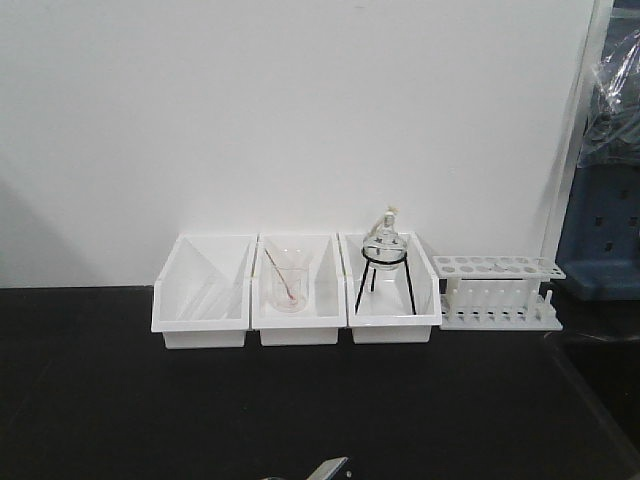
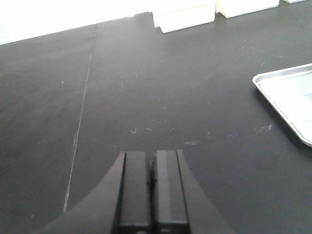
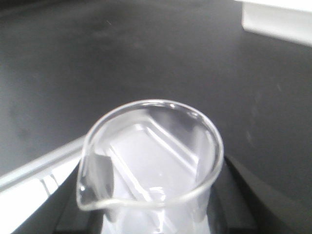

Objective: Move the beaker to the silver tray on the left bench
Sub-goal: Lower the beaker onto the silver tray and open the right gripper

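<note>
Across all three views runs a matte black bench top (image 1: pixel 200 410), lightly scuffed, set against a plain white wall (image 1: pixel 300 110). Along the wall in the front-facing view stand three white plastic bins (image 1: pixel 200 300) side by side. The middle bin holds a wider clear beaker with a pinkish rod (image 1: pixel 287 285) leaning in it; the right bin holds a round glass flask on a black wire tripod (image 1: pixel 385 255). Just beside that bin stands a white test tube rack (image 1: pixel 497 290). Blue equipment under clear plastic (image 1: pixel 605 200) fills the far right edge.

Seen from the left wrist, the left gripper (image 2: pixel 151 180) hangs over bare bench with its two dark fingers pressed together and nothing between them. A corner of the flat silver metal tray (image 2: pixel 287 95) lies on the bench to its right, well apart from it.

Seen from the right wrist, the small clear glass beaker (image 3: pixel 151 161) fills the lower frame, upright, its pouring spout at lower left. Dark fingers (image 3: pixel 243 195) of the right gripper (image 3: pixel 156 214) sit against its sides, clamped on the glass (the fingertips themselves are hidden behind it). The raised rim of the tray shows beneath and left of the beaker; whether the glass touches the tray cannot be told.
</note>
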Available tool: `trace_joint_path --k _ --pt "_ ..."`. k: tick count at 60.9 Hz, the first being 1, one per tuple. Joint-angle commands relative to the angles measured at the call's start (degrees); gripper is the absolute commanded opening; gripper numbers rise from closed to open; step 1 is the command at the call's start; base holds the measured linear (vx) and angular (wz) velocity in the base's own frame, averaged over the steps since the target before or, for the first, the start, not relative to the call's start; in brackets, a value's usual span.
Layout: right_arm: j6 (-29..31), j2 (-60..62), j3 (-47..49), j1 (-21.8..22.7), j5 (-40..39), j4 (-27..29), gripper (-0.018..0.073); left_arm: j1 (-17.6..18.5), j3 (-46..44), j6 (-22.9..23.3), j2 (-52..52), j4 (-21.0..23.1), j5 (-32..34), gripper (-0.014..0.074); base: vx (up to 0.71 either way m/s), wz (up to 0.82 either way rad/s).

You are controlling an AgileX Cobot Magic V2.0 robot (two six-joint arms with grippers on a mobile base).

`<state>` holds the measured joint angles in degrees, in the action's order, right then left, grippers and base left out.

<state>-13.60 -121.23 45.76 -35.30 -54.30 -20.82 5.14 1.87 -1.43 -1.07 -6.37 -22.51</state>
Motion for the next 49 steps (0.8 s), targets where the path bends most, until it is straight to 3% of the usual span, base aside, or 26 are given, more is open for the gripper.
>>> trace_joint_path --k 1,11,20,49 --pt "1.9 1.8 1.3 0.1 -4.1 2.3 -0.0006 0.4 1.1 0.1 -0.3 0.2 4.7 0.0001 0.0 0.0" --pt "2.9 1.5 1.2 0.1 -4.0 2.4 0.0028 0.4 1.1 0.1 -0.3 0.2 4.7 0.0001 0.0 0.0" --pt "2.9 1.5 1.2 0.1 -2.8 2.5 0.012 0.4 1.1 0.1 -0.3 0.2 4.7 0.0001 0.0 0.0" --pt "2.8 2.1 1.1 0.1 -2.1 2.4 0.0657 0.4 1.1 0.1 -0.3 0.2 4.7 0.0001 0.0 0.0"
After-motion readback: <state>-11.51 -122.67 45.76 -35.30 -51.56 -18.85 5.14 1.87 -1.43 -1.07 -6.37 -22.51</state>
